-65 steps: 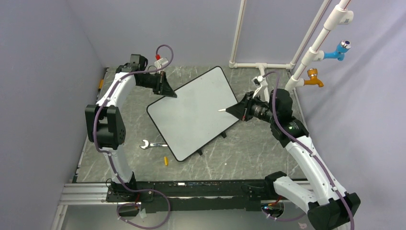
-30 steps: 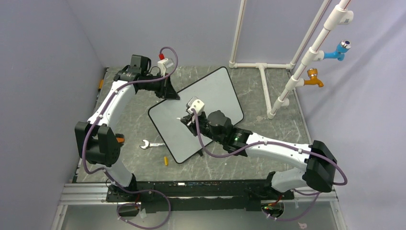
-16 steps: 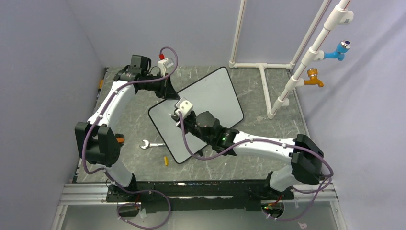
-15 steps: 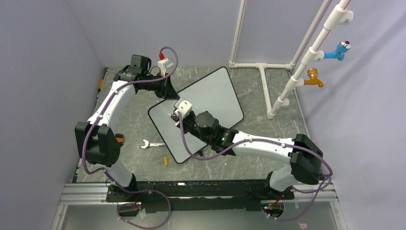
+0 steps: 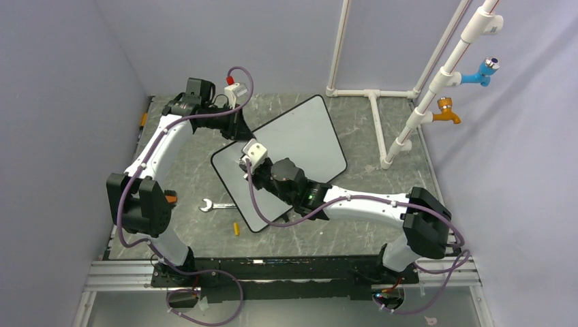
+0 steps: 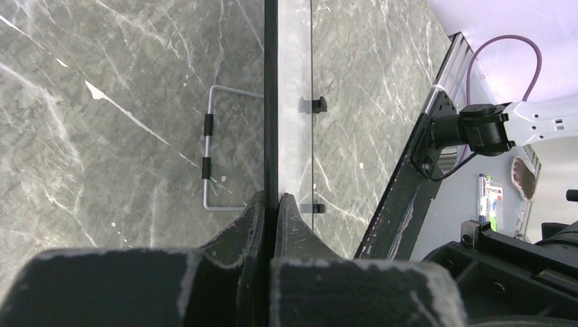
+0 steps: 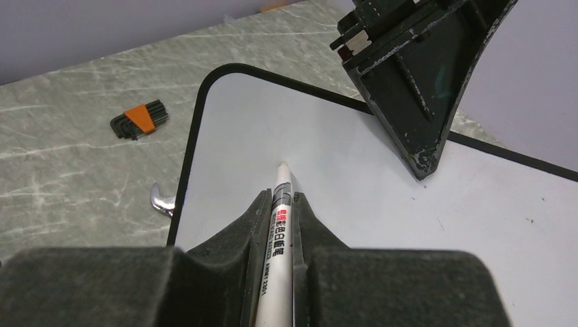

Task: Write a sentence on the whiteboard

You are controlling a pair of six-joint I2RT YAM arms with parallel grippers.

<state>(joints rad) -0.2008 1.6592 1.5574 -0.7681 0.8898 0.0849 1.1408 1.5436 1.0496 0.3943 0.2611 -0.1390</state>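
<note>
Two grippers are at work on one whiteboard [image 5: 300,146], which lies turned on the diagonal at the middle of your grey marbled table [image 5: 354,211]. A bent wire stand [image 6: 208,153] shows behind the board in the left wrist view. Your left gripper [image 6: 271,204] is closed on the board's thin black rim at its far-left edge, one finger on each face. The board runs edge-on away from that camera. Your right gripper [image 7: 281,197] is clamped on a white marker [image 7: 280,228] with printed lettering along its barrel. The marker lies in line with the fingers and its pale tip points forward. That tip sits over the board's face, close to the rounded corner near the left gripper. You cannot tell from these views whether the tip touches the surface. The board's face around the tip shows plain white. Off the board on the near-left side, a silver wrench [image 5: 215,204] lies flat on the table just beside the rim, and its end also shows in the right wrist view. A small yellow piece [image 5: 236,229] lies nearer the arm bases, apart from the wrench. A set of hex keys [image 7: 138,119] in an orange holder lies on the table beyond the board's corner, well clear of the rim. At the far right, a white pipe frame [image 5: 382,116] stands on the table and carries a blue tap [image 5: 482,71] and an orange tap [image 5: 446,110].
</note>
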